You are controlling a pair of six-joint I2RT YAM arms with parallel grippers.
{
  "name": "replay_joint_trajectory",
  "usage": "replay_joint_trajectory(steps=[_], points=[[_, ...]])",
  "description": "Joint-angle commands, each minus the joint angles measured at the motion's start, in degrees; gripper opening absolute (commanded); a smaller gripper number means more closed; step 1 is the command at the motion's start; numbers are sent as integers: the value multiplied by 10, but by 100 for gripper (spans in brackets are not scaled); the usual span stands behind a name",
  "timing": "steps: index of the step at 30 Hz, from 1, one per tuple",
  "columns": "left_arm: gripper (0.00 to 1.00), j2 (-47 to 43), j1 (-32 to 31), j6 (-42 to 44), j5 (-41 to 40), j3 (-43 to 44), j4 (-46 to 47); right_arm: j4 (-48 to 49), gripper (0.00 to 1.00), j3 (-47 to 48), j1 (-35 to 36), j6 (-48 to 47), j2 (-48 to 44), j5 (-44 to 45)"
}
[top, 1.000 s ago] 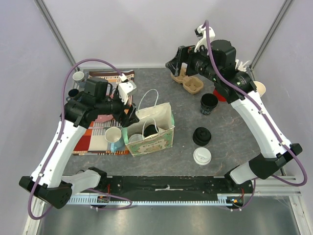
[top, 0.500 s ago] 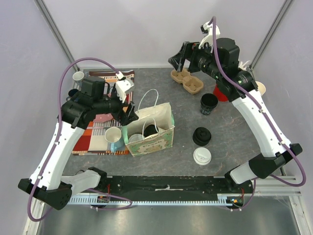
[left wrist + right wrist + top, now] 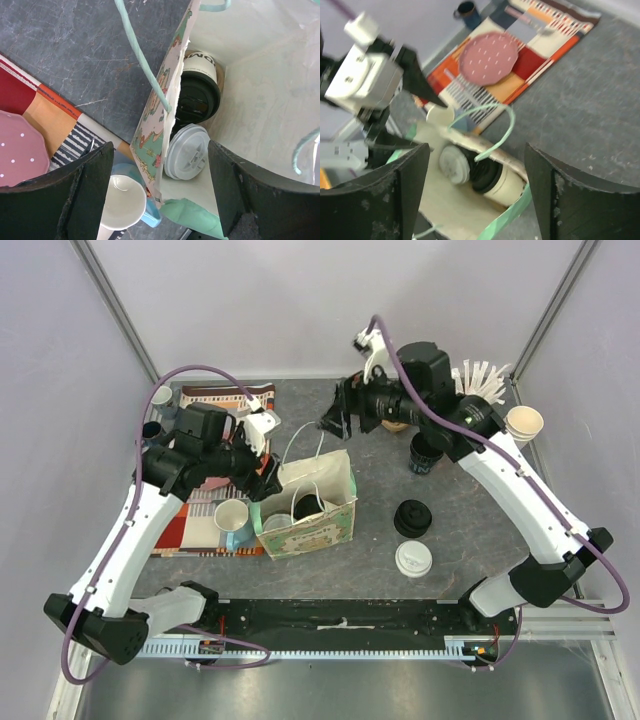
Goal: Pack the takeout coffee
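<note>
Left gripper [image 3: 266, 480] spread wide, nothing clamped. Paper bag [image 3: 312, 522] rim straddled at 9 o'clock; contact can't be told. Right gripper [image 3: 335, 422] spread wide, empty, held above bag's 12 o'clock. White-lidded cup [image 3: 187, 159] seen inside bag beside black-lidded cup [image 3: 198, 97], bodies hidden. Second white lid lay on table [image 3: 370, 490] at bag's 4 o'clock. Right wrist view blurred.

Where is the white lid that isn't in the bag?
In the top view, the white lid lies right of centre on the table, just below the black lid and right of the bag.
</note>
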Motion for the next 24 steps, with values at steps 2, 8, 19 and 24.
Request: replay_joint_trajectory(steps=[2,8,19,24], points=[[82,20,-2,34,-26,23,14,-80,74,-5,33,-34,-14,-25],[66,41,-21,71,16,-24,-13,-104,52,0,40,-43,-11,-34],[2,-41,-53,11,10,-15,41,-145,3,-34,137,-106,4,-41],[2,-56,-62,2,-48,-16,57,-149,0,-78,186,-169,3,-1]])
